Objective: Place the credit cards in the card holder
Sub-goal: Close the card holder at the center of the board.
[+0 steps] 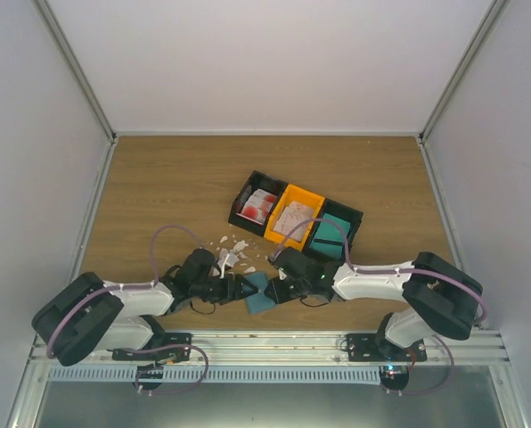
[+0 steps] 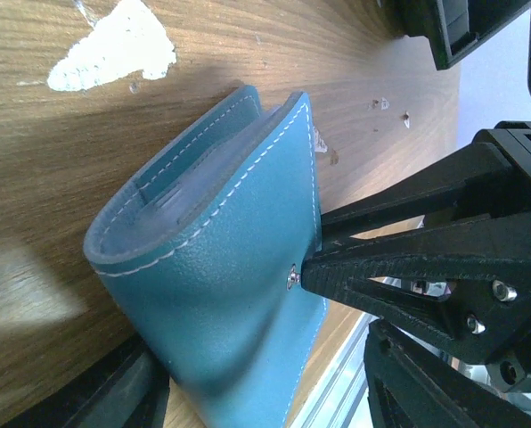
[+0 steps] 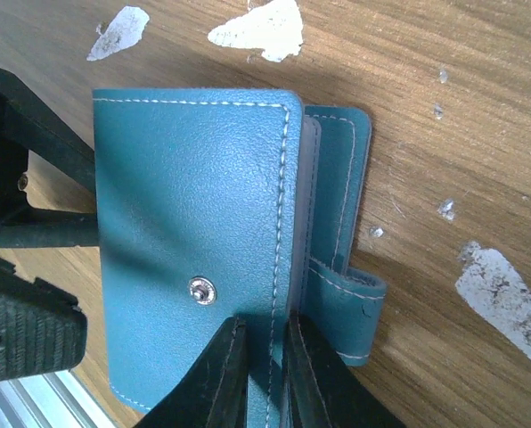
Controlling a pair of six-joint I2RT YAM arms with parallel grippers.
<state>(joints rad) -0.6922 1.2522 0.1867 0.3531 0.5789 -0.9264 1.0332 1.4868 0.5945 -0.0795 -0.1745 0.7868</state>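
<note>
The dusty-blue card holder (image 1: pixel 258 292) lies on the wood near the front edge, between my two grippers. My right gripper (image 3: pixel 267 334) is shut on the free edge of its front cover (image 3: pixel 185 196), beside the snap stud, and a strap tab curls at the right. In the left wrist view the holder (image 2: pixel 221 267) gapes a little at the top. My left gripper (image 2: pixel 257 401) is open around its spine end: one finger lies against it, the other stands apart. The credit cards (image 1: pixel 258 207) lie in the far bins, with more in the orange one (image 1: pixel 294 218).
A row of three bins (image 1: pixel 255 176) stands behind the grippers, and the right one holds a teal block (image 1: pixel 330 234). Small white scraps (image 1: pixel 230 251) are scattered on the wood just behind the holder. The metal rail (image 1: pixel 265 343) runs along the near edge.
</note>
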